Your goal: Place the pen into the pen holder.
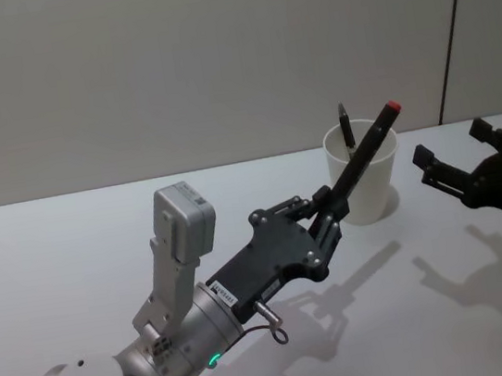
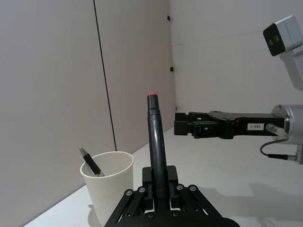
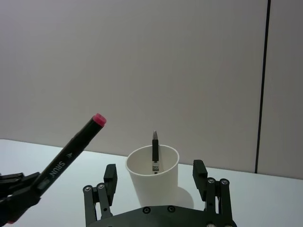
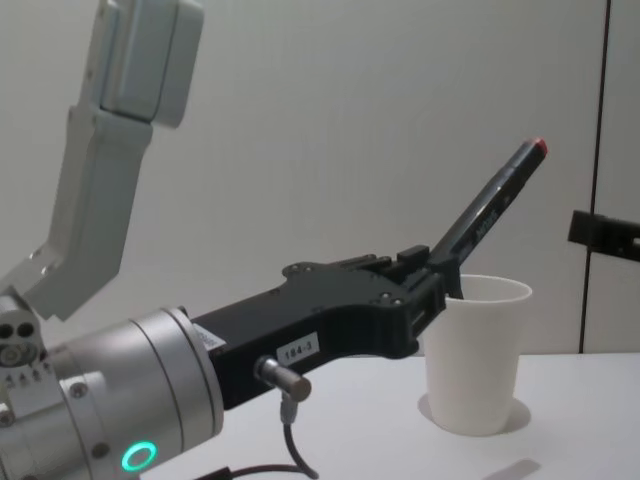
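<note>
table (image 1: 74,260): one cup (image 1: 374,197) holding one pen (image 1: 345,126); left pincer (image 1: 336,196) clamps marker (image 1: 369,146); right pincer (image 1: 449,149) wide

**Left arm** (image 1: 174,339): you have round, brushed-silver joint housings. A green light ring (image 4: 138,458) glows in the near one, and its end cap carries small dark screws.

**Left wrist camera** (image 1: 185,220): a pale grey box with rounded corners on an angled grey bracket.

**Left gripper** (image 1: 338,198): your matte black flat body has scissor-link fingers with silver screw heads at the pivots. It bears a white label (image 4: 297,350) reading 184-3. A steel plug and a thin black cable (image 1: 272,323) loop beneath.

**Right gripper** (image 2: 180,126): the same black build — white printed tag (image 2: 255,126), grey cable loop (image 2: 272,151), silver wrist and pale right wrist camera (image 2: 283,37) above.
</note>
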